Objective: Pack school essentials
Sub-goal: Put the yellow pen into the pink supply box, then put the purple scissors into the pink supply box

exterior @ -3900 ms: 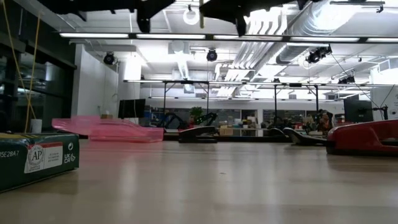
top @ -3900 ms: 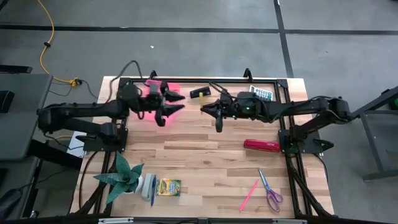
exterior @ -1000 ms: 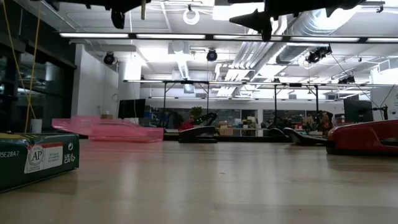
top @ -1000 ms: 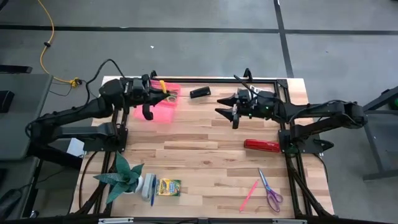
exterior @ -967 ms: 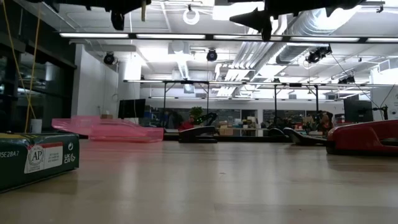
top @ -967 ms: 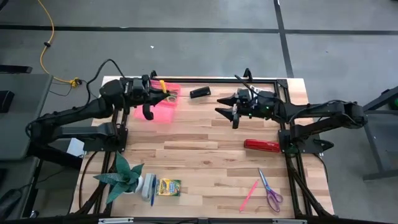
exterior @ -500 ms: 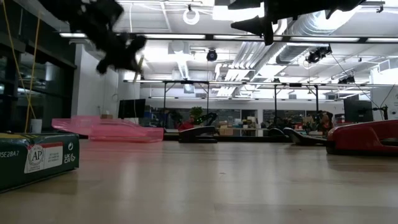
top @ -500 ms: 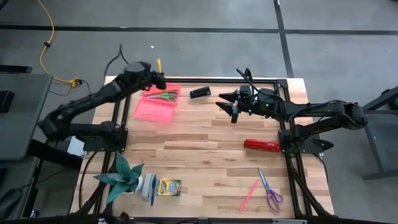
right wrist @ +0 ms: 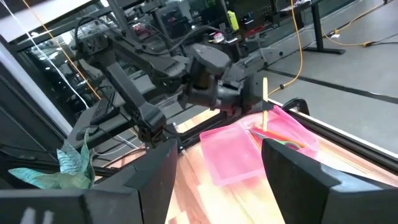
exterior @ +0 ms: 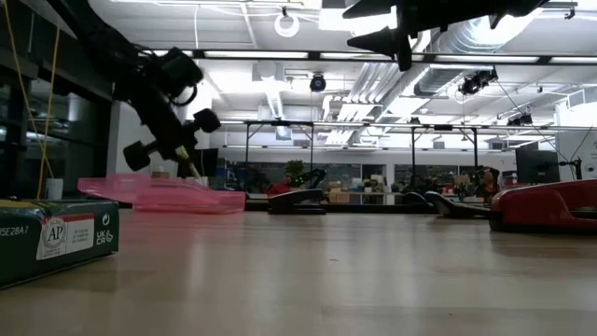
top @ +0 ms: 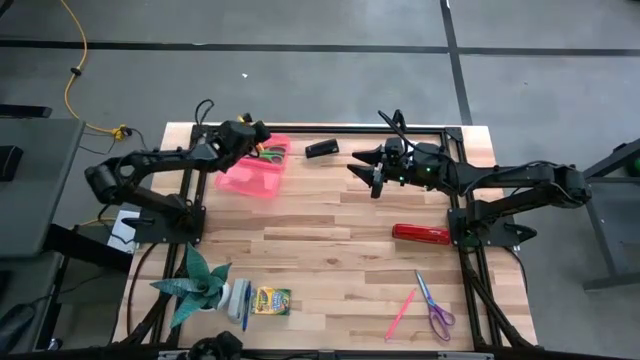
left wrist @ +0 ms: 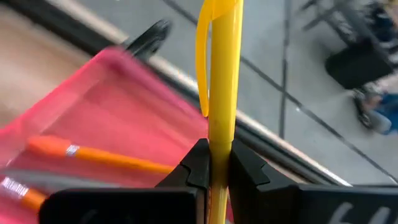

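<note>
In the left wrist view the yellow pen (left wrist: pixel 219 93) runs off the top of the frame and its lower end is hidden between the two dark fingers (left wrist: pixel 198 165), so neither tip can be seen. Its long axis stands nearly upright, with the clip on one side. The left gripper (top: pixel 254 141) is clamped on this pen and hangs over the far end of the pink case (top: pixel 250 172), at the far left of the table (top: pixel 330 250). In the low view the pen shows only as a thin sliver under the dark wrist, just above the case.

Inside the case lie one orange pencil (left wrist: pixel 93 154), slanting across the floor, and the green-handled scissors (top: pixel 271 154); a second orange-tipped piece at the frame edge is too blurred to name.

The right gripper (top: pixel 373 172) hovers high over the far middle of the table, its fingers spread and empty.

Near the front edge lie one purple-handled scissors (top: pixel 433 307), blades pointing away towards the far side, and one pink pencil (top: pixel 400 314) slanting beside them. One crayon box (top: pixel 271 300) sits at the front left, just beside a blue pen (top: pixel 245 312) and a potted plant (top: pixel 197 285). One red bar-shaped item (top: pixel 421 234) lies crosswise, right of centre
</note>
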